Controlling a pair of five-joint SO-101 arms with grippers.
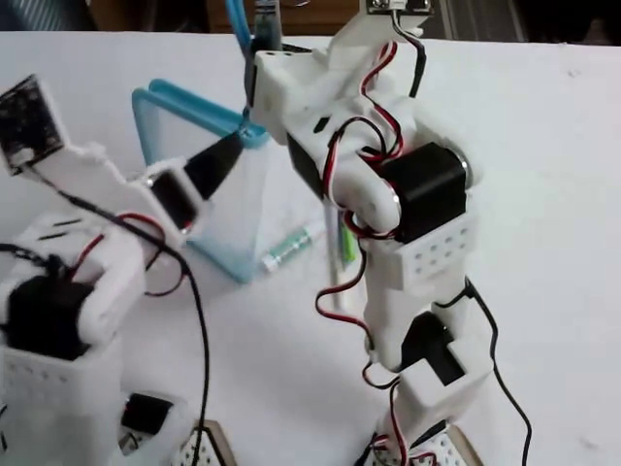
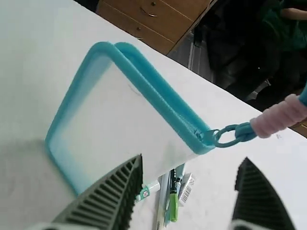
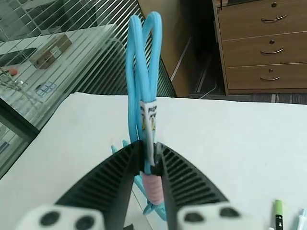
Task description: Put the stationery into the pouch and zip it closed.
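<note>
A clear pouch (image 1: 225,209) with a blue rim stands on edge on the white table, its zipped top edge (image 2: 158,96) slanting upward. From the zipper's ring (image 2: 225,136) a pink-wrapped blue strap (image 3: 144,62) leads up to my right gripper (image 3: 147,158), which is shut on it high above the far side of the table (image 1: 260,44). My left gripper (image 2: 187,191) is open at the pouch's side, one black finger (image 1: 221,160) lying against its face. Pens and a green-capped marker (image 1: 291,248) lie on the table beside the pouch (image 2: 120,115), partly under the right arm.
The right arm's body (image 1: 417,223) rises over the table's middle and hides part of the pens (image 2: 172,203). The left arm's base (image 1: 58,320) stands at the near left. Wooden drawers (image 3: 259,43) stand beyond the table's far edge.
</note>
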